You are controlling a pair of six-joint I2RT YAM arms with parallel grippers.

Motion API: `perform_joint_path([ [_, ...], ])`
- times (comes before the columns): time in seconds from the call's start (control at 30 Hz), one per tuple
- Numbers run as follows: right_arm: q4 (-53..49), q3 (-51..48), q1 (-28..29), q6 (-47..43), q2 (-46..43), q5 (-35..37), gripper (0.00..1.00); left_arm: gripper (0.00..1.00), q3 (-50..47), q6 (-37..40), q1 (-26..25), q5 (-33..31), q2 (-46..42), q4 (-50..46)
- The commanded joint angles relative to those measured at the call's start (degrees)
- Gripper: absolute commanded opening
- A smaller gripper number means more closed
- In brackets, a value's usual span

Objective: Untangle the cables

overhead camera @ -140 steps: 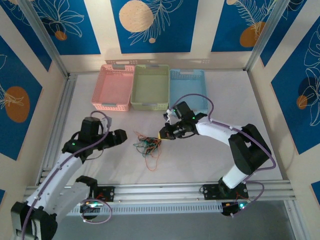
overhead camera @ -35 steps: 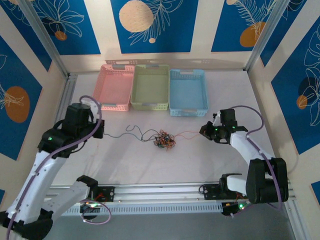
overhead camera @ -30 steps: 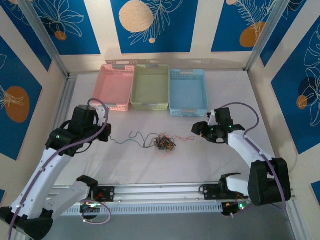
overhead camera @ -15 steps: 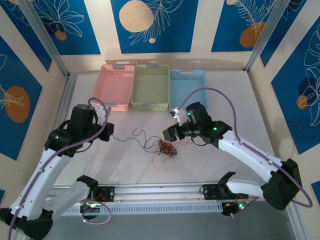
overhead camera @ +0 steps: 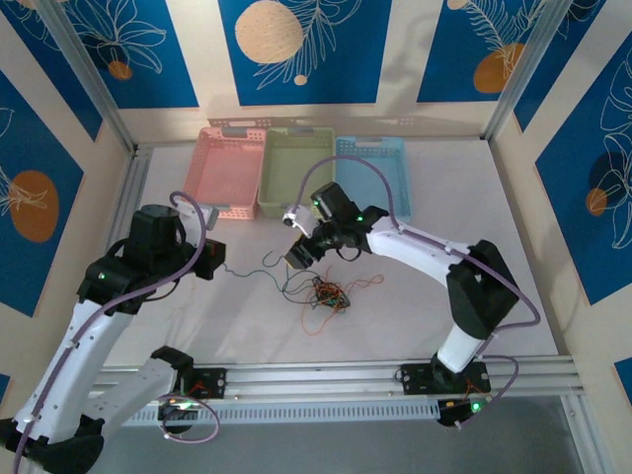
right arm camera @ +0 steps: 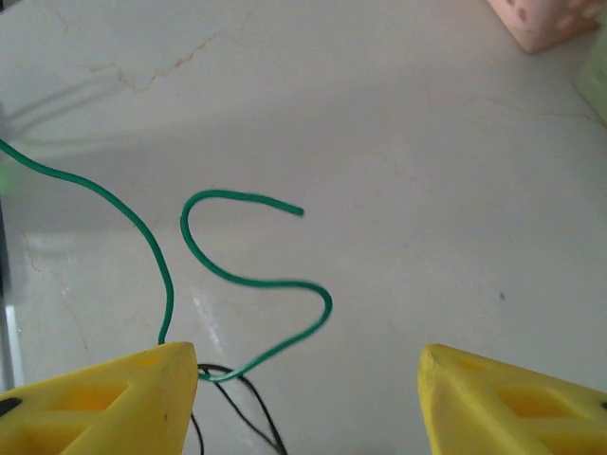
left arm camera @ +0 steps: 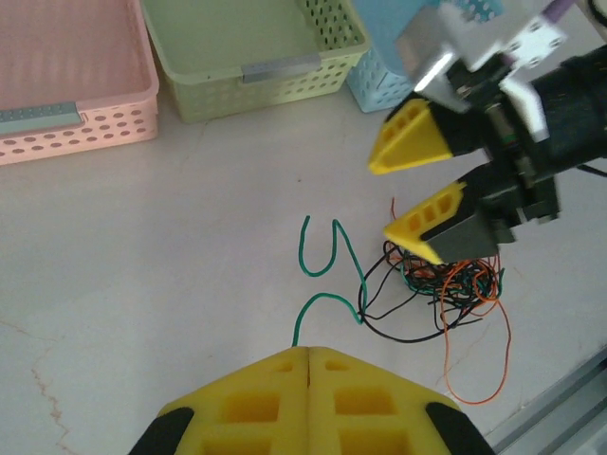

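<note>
Cables [overhead camera: 331,294]: a small knot of black, orange-red and dark strands on the white table [overhead camera: 415,316], near the middle and just in front of the baskets.

Green cable [left arm camera: 350,265] runs out of the knot toward the left in loose S-bends, rising off the table to the left gripper. Its free tip curls up short of the baskets.

Left gripper [left arm camera: 308,353]: fingers pressed together, with the green cable's far end pinched in the seam. It sits well left of the knot.

Right gripper [left arm camera: 403,185]: fingers apart, nothing between them, hovering at the knot's far-left edge. From its wrist view, the green cable bends between the fingers and passes close by one finger [right arm camera: 104,398]; cannot tell if it touches.

Behind, at the table's far edge, pink [overhead camera: 225,173], green [overhead camera: 294,170] and blue [overhead camera: 375,188] baskets stand side by side.
</note>
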Motion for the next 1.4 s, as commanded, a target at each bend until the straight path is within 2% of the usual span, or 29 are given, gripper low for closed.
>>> perform_joint_path([
  [0.0,-1.81,4.34,1.69,-8.33,2.69,-1.97,0.63,0.0,2.47,0.53,0.5,1.86,-0.28,-0.91],
  [0.1,-3.22,8.45,1.06,-7.92,5.99,-3.69,0.62,0.0,3.03,0.62,0.5,2.49,0.45,-0.91],
  [0.23,-4.28,14.03,-0.73,-0.71,9.27,-11.97,0.61,0.0,3.64,0.66,0.48,3.09,1.23,-1.09],
  [0.3,-6.12,15.24,0.06,-1.6,10.06,-13.42,0.6,0.0,3.79,0.7,0.5,3.26,1.04,-1.17],
  [0.43,-8.22,15.88,-0.26,-8.04,10.5,-12.25,0.57,0.0,4.03,0.96,0.5,2.8,1.29,-1.82],
  [0.53,-14.07,18.51,-3.15,-19.64,11.37,-18.17,0.54,0.0,4.6,1.34,0.5,3.05,2.02,-2.48],
  [0.63,-17.87,20.74,-4.89,-32.17,11.3,-20.61,0.55,0.0,4.75,2.37,0.5,4.64,2.14,-2.59],
  [0.73,-20.49,25.43,-5.84,-38.3,13.47,-22.24,0.56,0.0,4.67,4.26,0.45,7.26,2.75,-2.39],
  [0.87,-30.34,34.04,-4.99,-46.89,19.3,-20.48,0.56,0.0,4.08,6.93,0.41,8.24,2.37,0.01],
  [1.17,-32.55,36.69,-2.82,-54.28,24.12,-18.34,0.58,0.0,3.98,14.99,0.42,13.18,0.53,3.84],
  [1.37,-34.1,37.97,-1.4,-55.13,25.88,-18.28,0.54,0.0,3.82,16.57,0.42,13.55,0.25,3.14],
])
